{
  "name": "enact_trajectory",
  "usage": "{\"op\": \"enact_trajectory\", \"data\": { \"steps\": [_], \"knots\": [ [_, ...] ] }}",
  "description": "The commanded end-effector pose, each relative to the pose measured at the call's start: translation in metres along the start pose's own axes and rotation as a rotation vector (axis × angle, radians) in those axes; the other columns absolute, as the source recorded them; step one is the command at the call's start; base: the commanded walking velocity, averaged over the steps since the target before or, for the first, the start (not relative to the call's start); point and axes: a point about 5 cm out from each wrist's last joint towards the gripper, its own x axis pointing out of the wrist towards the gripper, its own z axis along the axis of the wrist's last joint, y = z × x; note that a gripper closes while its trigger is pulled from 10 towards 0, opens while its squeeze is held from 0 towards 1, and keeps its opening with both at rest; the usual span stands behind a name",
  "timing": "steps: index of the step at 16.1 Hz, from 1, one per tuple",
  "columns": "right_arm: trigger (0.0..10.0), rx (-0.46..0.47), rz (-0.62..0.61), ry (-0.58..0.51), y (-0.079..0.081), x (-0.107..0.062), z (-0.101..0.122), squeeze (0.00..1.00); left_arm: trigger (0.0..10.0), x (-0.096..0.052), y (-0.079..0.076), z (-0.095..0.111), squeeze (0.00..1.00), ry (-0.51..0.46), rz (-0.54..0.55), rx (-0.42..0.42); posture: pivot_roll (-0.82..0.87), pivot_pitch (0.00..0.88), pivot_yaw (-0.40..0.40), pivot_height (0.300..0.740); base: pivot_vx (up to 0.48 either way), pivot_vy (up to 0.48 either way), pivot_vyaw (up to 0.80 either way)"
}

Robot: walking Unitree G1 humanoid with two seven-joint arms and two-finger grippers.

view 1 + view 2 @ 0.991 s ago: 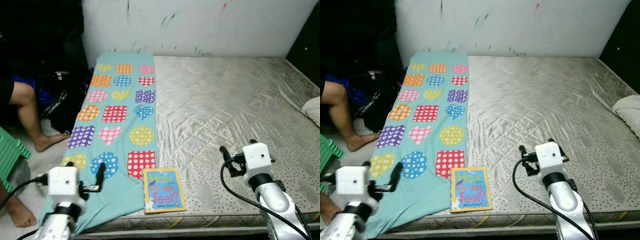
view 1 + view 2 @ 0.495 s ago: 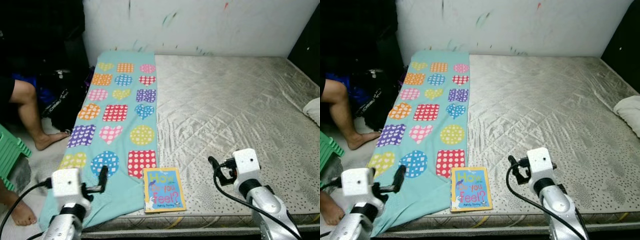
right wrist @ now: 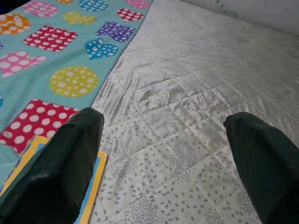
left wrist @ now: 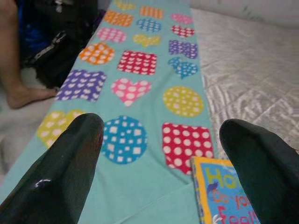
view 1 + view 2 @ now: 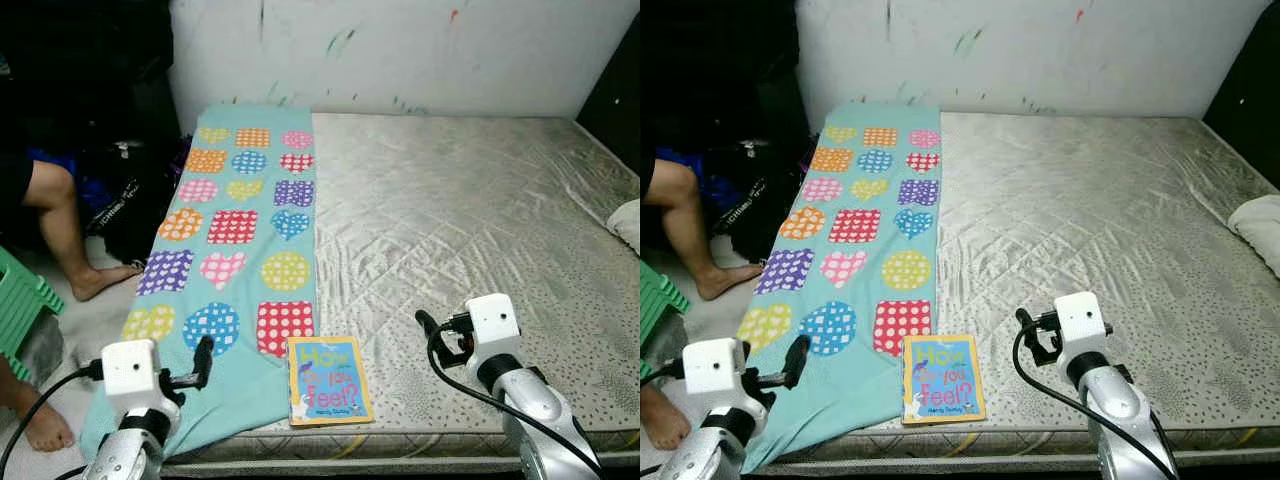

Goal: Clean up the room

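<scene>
**While the book waits at the mattress edge, two open grippers flank it**

As the robot faces the bed, a picture book [image 5: 328, 381] lies flat at the lower centre of the left eye view, on the near edge of the grey mattress [image 5: 480, 210], its left margin overlapping the turquoise patterned blanket [image 5: 240, 230] that runs up the left side of the bed toward the wall. The book's long axis points away from the robot, roughly parallel to the blanket's edge. At far left of the frame, a person's bare leg [image 5: 62, 225] rests on the floor beside a dark bag [image 5: 120, 205].

From left to right: the left gripper [image 5: 204, 357] hovers over the blanket's lower corner, to the left of the book, fingers spread wide and holding nothing; in its wrist view the book's corner [image 4: 224, 196] sits near one finger. The book lies between the arms. The right gripper [image 5: 432, 335] hangs over bare mattress, to the right of the book, likewise wide open and empty. Both appear about equally near; either would probably have to reach inward toward the frame's centre. A white pillow [image 5: 626, 222] shows at the right edge.
</scene>
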Motion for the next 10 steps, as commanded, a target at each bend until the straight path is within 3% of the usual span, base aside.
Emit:
{"op": "enact_trajectory", "data": {
  "steps": [1, 10],
  "knots": [
    [10.0, 0.0, -0.008, -0.005, -0.0024, 0.0016, 0.0012, 0.0, 10.0, -0.0005, -0.0007, 0.0028, 0.0, -0.016, -0.011, 0.004, -0.04, 0.0, -0.049, 0.74, 0.0, 0.0, 0.0],
    [10.0, -0.007, -0.011, -0.006, -0.0025, 0.0027, 0.0007, 0.0, 10.0, -0.0003, -0.0056, -0.0008, 0.0, 0.006, -0.067, 0.004, -0.05, 0.0, -0.045, 0.74, 0.0, 0.0, 0.0]
  ]
}}
